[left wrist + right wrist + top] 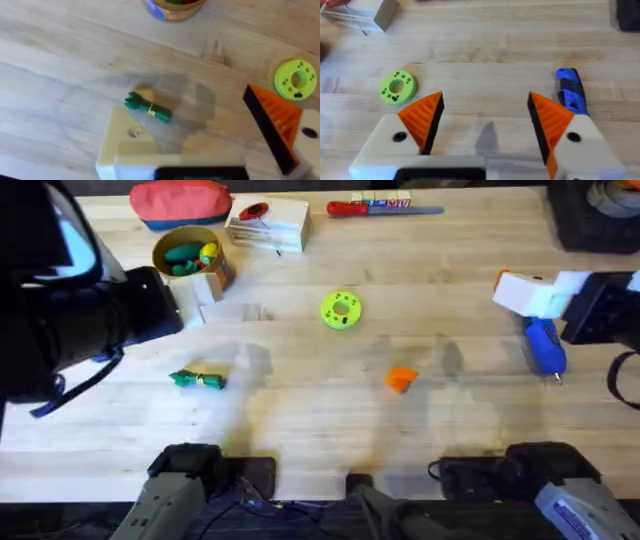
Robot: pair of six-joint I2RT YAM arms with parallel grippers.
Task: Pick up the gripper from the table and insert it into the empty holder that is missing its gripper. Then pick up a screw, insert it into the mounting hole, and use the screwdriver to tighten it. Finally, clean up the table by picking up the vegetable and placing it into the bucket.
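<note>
Fingers (425, 117) apart — R gripper (485, 115)

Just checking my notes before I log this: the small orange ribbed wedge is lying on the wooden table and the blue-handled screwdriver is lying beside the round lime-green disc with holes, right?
Not quite. The small orange ribbed wedge does lie on the wooden table, but the blue-handled screwdriver lies far from the round lime-green disc with holes, beside the right gripper. The overhead view shows it.

Surface (300, 395): light wood, butcher-block style, planks running left to right, visible grain and seams. Soft diffuse shadows fall across its middle; lighting even, from above. Dark band beyond the far edge. Dark block (590, 215) sits at the far right corner.
</note>
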